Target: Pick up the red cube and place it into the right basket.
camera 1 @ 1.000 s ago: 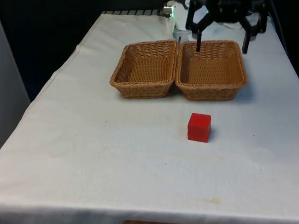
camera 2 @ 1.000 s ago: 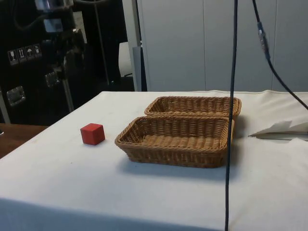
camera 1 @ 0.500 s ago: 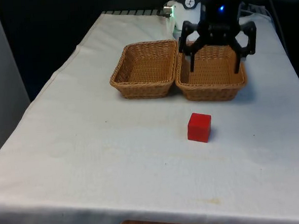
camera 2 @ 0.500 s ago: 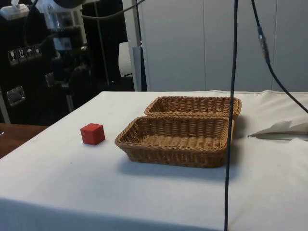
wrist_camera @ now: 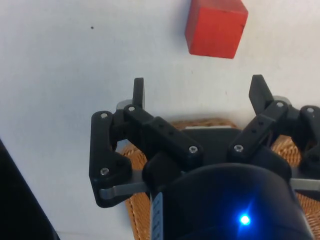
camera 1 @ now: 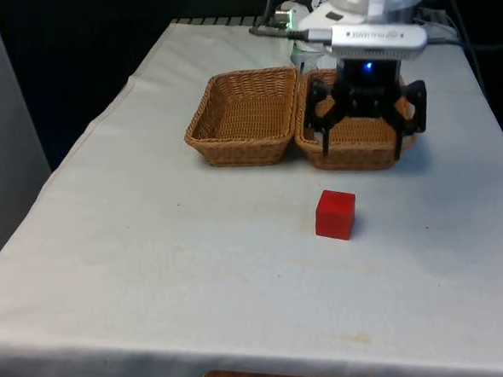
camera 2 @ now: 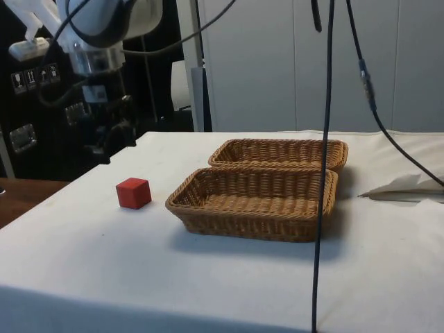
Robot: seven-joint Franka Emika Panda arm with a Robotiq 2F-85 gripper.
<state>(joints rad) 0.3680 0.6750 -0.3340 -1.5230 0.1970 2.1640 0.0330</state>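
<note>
The red cube [camera 1: 335, 214] rests on the white cloth, a short way in front of the right basket [camera 1: 356, 159], towards the front camera. My gripper [camera 1: 362, 150] hangs open and empty high above the cloth in front of that basket, fingers pointing down, just short of the cube. From the side, the gripper [camera 2: 104, 151] is above and behind the cube [camera 2: 133, 193], off to the side of the near basket [camera 2: 253, 208]. In the wrist view the cube [wrist_camera: 216, 27] lies beyond the gripper [wrist_camera: 198, 92], with wicker [wrist_camera: 136, 215] under the hand.
The left basket [camera 1: 245, 116] stands touching the right one; both hold nothing. A dark cable [camera 2: 320, 173] hangs down close to the side camera. A crumpled white sheet [camera 2: 406, 186] lies on the cloth past the baskets.
The gripper has dropped almost straight down, closer to the cube. It stayed open. The cube has not moved.
</note>
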